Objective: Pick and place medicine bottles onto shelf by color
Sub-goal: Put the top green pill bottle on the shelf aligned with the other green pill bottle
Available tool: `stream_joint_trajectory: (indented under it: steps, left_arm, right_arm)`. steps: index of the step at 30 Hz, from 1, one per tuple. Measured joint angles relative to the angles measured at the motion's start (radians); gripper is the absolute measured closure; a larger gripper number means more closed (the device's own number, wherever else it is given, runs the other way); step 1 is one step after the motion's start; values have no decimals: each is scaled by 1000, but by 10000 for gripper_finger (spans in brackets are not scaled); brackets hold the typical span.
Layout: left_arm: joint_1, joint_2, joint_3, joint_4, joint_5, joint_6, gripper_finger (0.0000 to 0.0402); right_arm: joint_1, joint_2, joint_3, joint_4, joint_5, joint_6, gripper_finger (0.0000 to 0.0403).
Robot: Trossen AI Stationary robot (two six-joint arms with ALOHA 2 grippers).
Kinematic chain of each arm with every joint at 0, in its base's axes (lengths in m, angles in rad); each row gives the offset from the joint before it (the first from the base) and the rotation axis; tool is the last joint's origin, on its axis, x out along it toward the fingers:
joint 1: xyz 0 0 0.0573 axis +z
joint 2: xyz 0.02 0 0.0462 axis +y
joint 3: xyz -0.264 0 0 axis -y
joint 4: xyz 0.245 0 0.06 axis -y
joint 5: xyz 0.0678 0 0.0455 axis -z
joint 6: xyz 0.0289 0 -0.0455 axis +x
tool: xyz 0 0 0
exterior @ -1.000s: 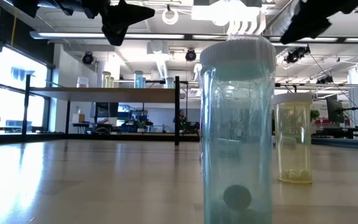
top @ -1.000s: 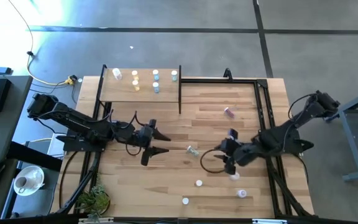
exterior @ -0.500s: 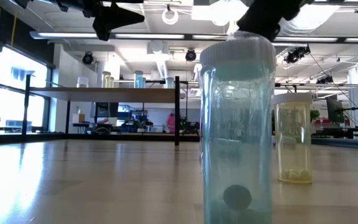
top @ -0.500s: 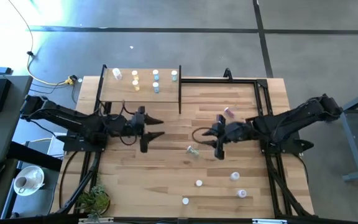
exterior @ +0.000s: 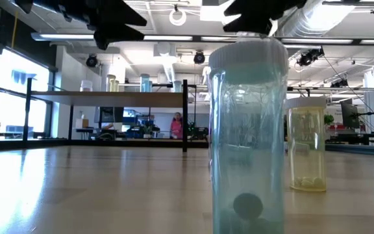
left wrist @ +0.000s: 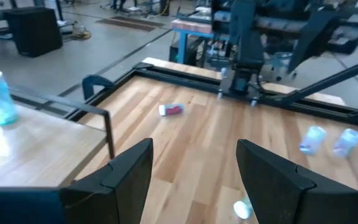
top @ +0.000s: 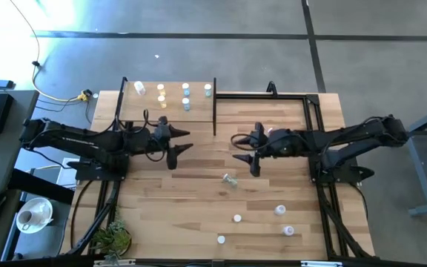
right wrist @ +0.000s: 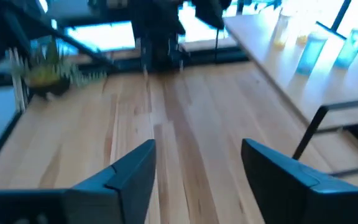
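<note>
From the overhead cam: the shelf [top: 167,101] sits at the far left part of the counter [top: 288,170], with a handful of medicine bottles [top: 186,97] already standing on it, whitish, yellow and light blue ones. The left hand [top: 182,142] hangs just in front of the shelf, fingers spread and nothing in them. The right hand [top: 245,150] is out over the middle of the counter, also spread wide and empty. A pink bottle [top: 273,133] lies right by the right arm's wrist, a greenish one [top: 230,179] lies on its side mid-counter, and four more [top: 279,211] are scattered toward the near edge.

Table-level cam: a light blue bottle [exterior: 247,136] fills the middle of the shot, standing upright with something small and round at the bottom. A yellow bottle [exterior: 307,144] stands behind it. The shelf shows further back with bottles on top, both arms poke in from above, and a person in pink is way back in the room.

Left wrist cam: its fingers [left wrist: 129,168] are apart, the pink bottle lies on the counter ahead, two pale blue ones stand farther off.

Right wrist cam: fingers [right wrist: 132,168] apart too, blue bottles on the shelf, a plant [right wrist: 42,74] at the far end.
</note>
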Motion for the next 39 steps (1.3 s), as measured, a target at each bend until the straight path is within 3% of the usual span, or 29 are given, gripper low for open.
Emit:
stream_joint_trajectory:
  steps: [5,12,27,39]
  left_arm:
    - [23,3,0,-19,0,-9,182]
    - [25,4,0,-60,-16,-17,182]
    - [25,4,0,-66,-23,-20,182]
    - [25,4,0,-66,-23,-20,182]
  right_arm:
    - [-30,40,0,50,-20,37,159]
    - [-48,188,0,36,-89,108,171]
    - [-1,459,0,25,-210,238,180]
    - [19,592,0,56,-191,302,180]
